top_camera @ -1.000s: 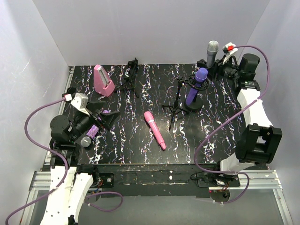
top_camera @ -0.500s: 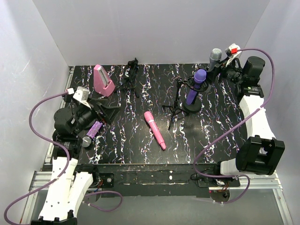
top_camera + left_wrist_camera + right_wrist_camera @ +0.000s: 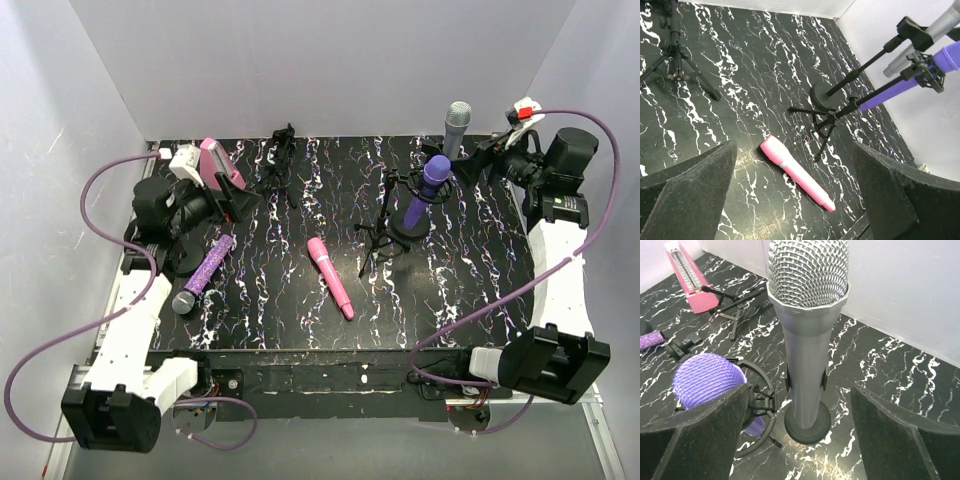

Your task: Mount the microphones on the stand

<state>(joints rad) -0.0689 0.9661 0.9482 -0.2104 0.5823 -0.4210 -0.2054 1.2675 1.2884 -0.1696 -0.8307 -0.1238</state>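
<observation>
The right gripper point(image 3: 799, 390) stands wide open around the silver mic point(image 3: 807, 340) — one finger on each side, neither touching the barrel. That mic is upright in a clip over a round stand point(image 3: 807, 427) at the far right of the bench point(image 3: 280, 290). Just to its left the purple mic point(image 3: 707, 377) sits tilted in a ring mount on a tripod point(image 3: 827, 122).

The left gripper point(image 3: 794, 147) is spread just as wide with nothing in it, up over the far left of the bench, close by the pink box point(image 3: 220, 165). Out ahead of it the pink mic point(image 3: 795, 172) lies flat mid-bench, near the tripod's feet but apart from them. The glitter mic point(image 3: 205, 272) lies flat by the left edge — silver head toward the near side. A second tripod point(image 3: 675, 45), bare, stands at the far edge.
</observation>
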